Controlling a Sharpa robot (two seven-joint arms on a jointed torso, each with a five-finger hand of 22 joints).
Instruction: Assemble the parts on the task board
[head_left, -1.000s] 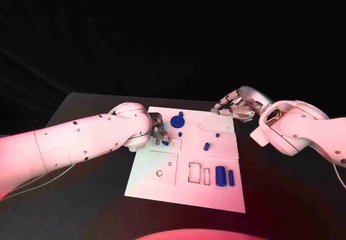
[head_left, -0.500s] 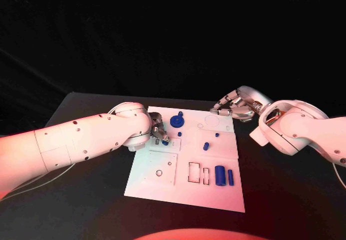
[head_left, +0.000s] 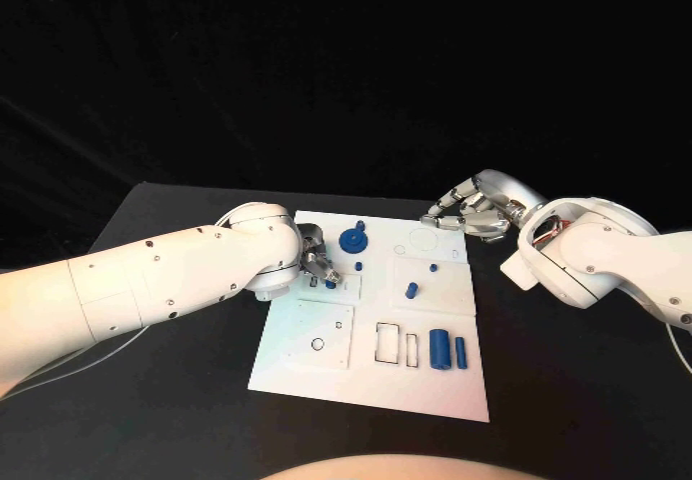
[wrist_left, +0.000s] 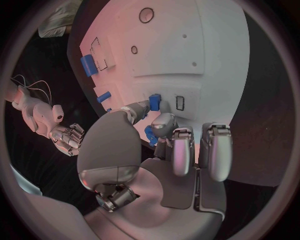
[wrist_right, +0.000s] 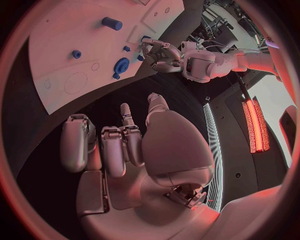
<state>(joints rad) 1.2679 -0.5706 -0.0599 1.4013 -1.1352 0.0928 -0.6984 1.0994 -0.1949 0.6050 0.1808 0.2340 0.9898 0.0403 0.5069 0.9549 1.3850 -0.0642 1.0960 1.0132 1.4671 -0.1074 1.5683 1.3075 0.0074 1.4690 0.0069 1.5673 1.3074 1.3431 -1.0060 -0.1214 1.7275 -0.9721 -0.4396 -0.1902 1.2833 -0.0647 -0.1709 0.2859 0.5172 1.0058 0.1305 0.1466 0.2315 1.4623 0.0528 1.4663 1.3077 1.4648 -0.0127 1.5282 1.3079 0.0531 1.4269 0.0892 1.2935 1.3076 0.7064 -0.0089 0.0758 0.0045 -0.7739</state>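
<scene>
The task board lies mid-surface, work seemingly partway: several blue parts sit scattered on it. The left hand pinches a small blue part over a slot at the board's left. The right hand hovers off the far right corner, fingers nearly closed, holding nothing.

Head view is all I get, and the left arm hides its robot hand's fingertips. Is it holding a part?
Observer: It looks so. In the left wrist view, the left robot hand pinches a small blue part between thumb and finger.
Operator: Anything next to it?
Observer: A small rectangular slot in the task board.
Operator: And the right robot hand?
Observer: In the right wrist view, the right robot hand holds nothing, with its fingers nearly closed, over the black table beside the board.
</scene>
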